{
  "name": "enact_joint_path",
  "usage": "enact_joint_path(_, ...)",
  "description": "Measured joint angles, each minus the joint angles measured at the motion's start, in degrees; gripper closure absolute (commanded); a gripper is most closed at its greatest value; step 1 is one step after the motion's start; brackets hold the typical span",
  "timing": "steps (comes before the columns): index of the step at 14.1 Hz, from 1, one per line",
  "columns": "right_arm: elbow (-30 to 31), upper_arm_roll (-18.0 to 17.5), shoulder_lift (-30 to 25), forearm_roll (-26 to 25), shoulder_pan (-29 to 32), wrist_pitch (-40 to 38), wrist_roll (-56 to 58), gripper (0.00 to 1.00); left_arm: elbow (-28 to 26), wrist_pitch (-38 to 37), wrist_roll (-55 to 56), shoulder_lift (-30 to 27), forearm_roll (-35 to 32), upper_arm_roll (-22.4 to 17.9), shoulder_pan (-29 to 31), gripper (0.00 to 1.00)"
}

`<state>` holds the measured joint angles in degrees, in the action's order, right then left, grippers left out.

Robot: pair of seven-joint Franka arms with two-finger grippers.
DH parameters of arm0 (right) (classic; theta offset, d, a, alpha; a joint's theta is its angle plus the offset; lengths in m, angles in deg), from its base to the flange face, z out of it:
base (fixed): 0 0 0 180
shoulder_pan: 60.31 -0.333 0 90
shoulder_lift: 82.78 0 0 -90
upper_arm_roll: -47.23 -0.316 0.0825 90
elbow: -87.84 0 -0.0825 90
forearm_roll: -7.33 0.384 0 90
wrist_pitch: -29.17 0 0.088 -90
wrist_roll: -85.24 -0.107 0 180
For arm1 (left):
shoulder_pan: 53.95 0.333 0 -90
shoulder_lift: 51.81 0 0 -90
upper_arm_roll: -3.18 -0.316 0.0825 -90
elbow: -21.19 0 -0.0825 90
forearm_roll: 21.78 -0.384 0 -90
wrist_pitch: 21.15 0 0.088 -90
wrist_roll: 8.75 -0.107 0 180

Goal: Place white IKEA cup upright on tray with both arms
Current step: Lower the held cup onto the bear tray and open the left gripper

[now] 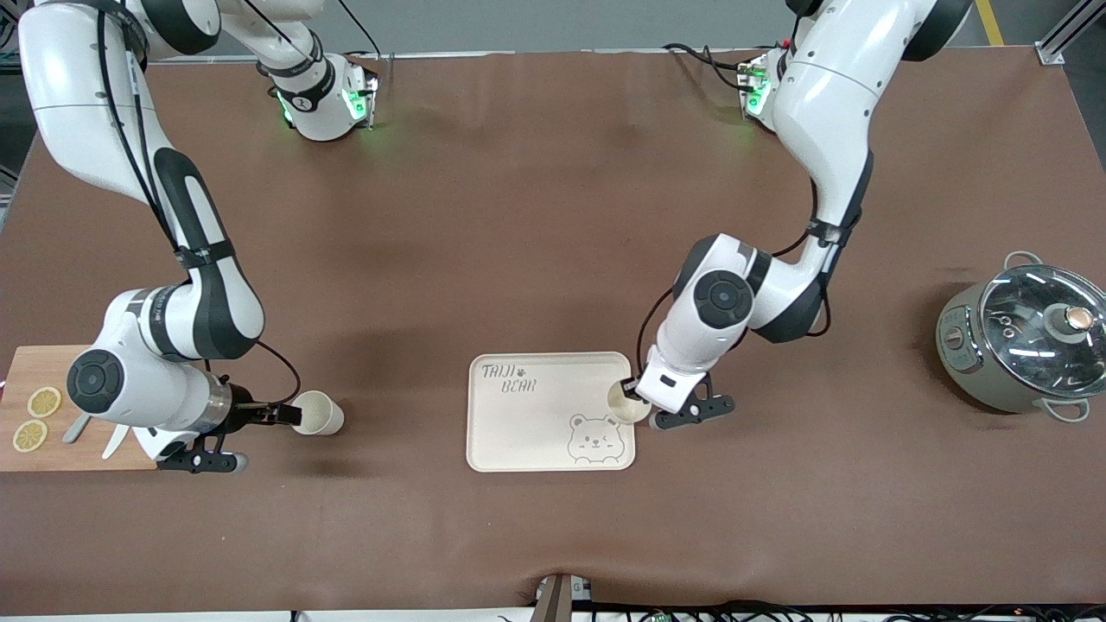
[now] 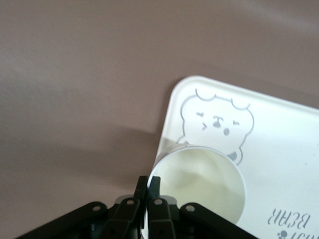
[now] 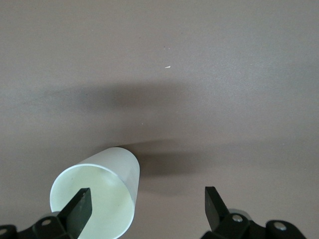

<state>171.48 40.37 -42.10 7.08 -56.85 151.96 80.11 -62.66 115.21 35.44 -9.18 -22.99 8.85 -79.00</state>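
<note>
Front view: the brown surface (image 1: 536,233) carries a cream tray (image 1: 527,432) with "TAIJI BEAR" lettering and a bear drawing, lying toward the front camera near the middle. The left tool (image 1: 633,393) sits at the tray's edge on the left arm's side, pinching the rim of a white cup (image 1: 624,404) that is held upright there, mouth up. The right tool (image 1: 289,416) is low over the surface toward the right arm's end, with a second cup (image 1: 318,413) at its tip, standing upright, mouth up. A wooden board (image 1: 39,380) with two lemon slices (image 1: 36,418) lies just beside the right arm's wrist at that end. A grey pot (image 1: 1020,345) with a glass lid stands at the left arm's end.

Left wrist view: the left tool (image 2: 148,191) has its fingers (image 2: 154,186) drawn together on the cup (image 2: 204,184) rim, one inside and one outside. The cup is held in the air over the tray (image 2: 284,144) corner, partly covering the bear.

Right wrist view: the right tool (image 3: 147,204) has its fingers (image 3: 79,206) spread wide apart. One finger is at the mouth of the upright cup (image 3: 99,194); the other is clear of it, over bare surface (image 3: 199,74).
</note>
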Motion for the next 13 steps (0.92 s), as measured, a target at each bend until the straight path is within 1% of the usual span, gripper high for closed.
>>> enact_joint_path(5,0.3,0.0,1.1,0.0,-0.2,-0.1,0.0,0.00,0.6,-5.2,2.4,0.1,-0.1,-0.7,-3.6,1.00)
enact_joint_path(9,1.1,0.0,1.6,-0.1,-0.2,-0.1,0.0,0.00,0.6,-5.8,3.9,0.2,-0.2,-2.5,-6.4,1.00)
enact_joint_path(13,1.7,0.0,1.7,-0.1,-0.4,-0.1,0.0,0.00,0.6,-5.8,4.0,0.5,-0.6,-3.1,-6.7,1.00)
